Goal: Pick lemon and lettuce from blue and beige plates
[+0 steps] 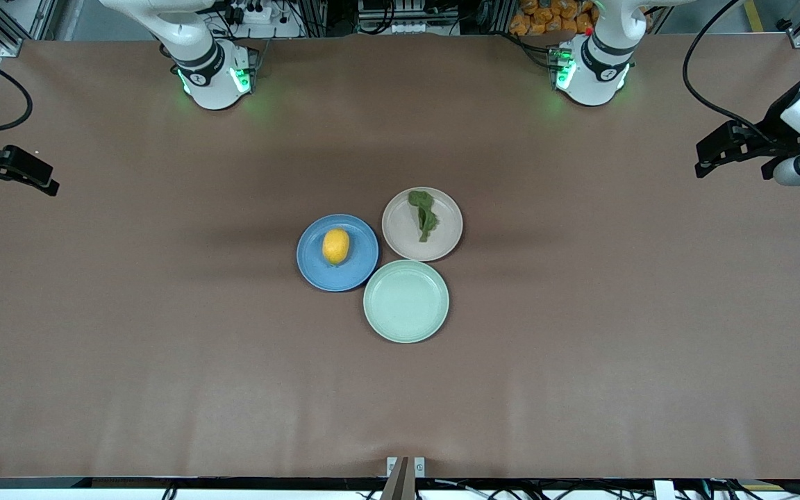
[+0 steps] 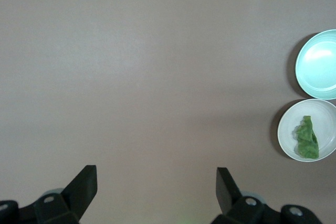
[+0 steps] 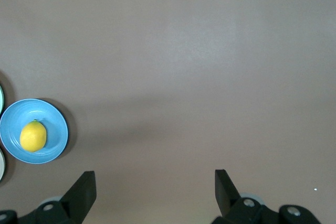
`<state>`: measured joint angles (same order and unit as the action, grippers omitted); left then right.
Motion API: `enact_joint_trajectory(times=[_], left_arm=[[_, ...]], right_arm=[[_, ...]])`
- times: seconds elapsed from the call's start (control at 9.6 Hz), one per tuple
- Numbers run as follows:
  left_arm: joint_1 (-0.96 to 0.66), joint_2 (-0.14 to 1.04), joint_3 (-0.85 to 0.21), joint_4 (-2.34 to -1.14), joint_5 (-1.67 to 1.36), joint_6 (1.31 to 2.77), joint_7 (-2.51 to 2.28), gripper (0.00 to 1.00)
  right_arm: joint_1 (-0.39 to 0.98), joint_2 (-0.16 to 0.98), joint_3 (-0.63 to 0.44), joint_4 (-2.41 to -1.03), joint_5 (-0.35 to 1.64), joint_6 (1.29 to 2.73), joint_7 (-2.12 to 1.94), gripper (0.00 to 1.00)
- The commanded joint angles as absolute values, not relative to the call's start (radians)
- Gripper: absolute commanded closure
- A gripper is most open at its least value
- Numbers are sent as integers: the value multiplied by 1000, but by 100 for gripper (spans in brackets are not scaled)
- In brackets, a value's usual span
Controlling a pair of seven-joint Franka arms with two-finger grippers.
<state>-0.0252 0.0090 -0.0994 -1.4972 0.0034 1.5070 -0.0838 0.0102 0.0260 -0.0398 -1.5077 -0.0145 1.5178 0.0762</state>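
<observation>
A yellow lemon [image 1: 335, 246] lies on the blue plate [image 1: 317, 269] near the middle of the table. Beside it, toward the left arm's end, a green lettuce leaf [image 1: 423, 214] lies on the beige plate [image 1: 444, 232]. My left gripper [image 1: 703, 158] hangs open and empty over the left arm's end of the table, well away from the plates. My right gripper [image 1: 49, 182] hangs open and empty over the right arm's end. The left wrist view shows the left gripper [image 2: 156, 174] over bare table, with the lettuce [image 2: 306, 138] off to one side. The right wrist view shows the right gripper [image 3: 155, 178] and the lemon [image 3: 33, 136].
An empty pale green plate [image 1: 405, 301] touches both other plates and lies nearer to the front camera. A brown cloth covers the table [image 1: 580, 347]. Both arm bases [image 1: 214, 73] stand along the table's edge farthest from the camera.
</observation>
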Motion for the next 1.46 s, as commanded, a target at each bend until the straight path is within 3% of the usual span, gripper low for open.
enact_joint_trajectory(times=[0.0,1.35], left_arm=[[-21,6,-103,-1491,-8,1493,-103,0],[-29,28,-104,-1505,-34,1491,-101,0]], right_arm=[[12,41,-43,-1476,-6,1500,92,0],[11,43,-41,-1476,-2,1502,92,0]])
